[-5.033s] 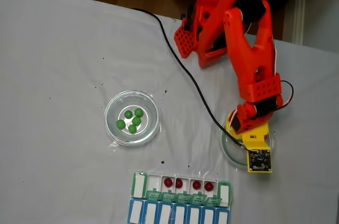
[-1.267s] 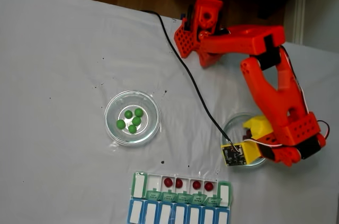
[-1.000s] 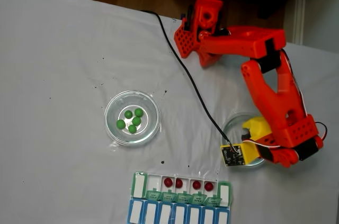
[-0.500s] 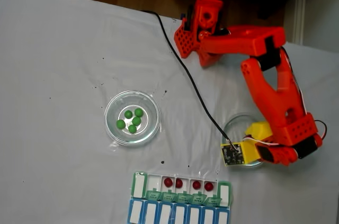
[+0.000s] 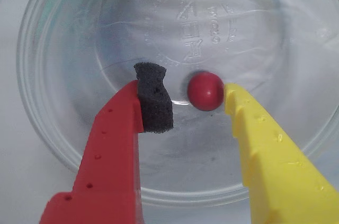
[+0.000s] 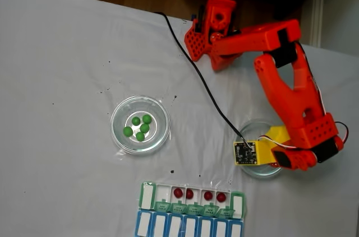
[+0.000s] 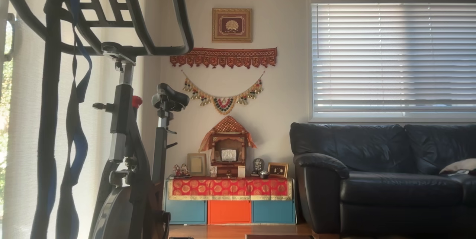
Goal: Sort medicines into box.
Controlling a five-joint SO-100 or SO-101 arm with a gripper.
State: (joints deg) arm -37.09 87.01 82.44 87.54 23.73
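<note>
Hand open inside the glass dish; one red ball lies between its fingertips, touching the yellow finger, apart from the foam-padded red finger.

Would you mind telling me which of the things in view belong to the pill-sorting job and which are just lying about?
Part of the job:
- red ball between the open gripper fingers, in the glass dish
- four red balls in the pill organiser
- five green balls in the other dish

Just lying about:
- black cable
- exercise bike
- sofa
</note>
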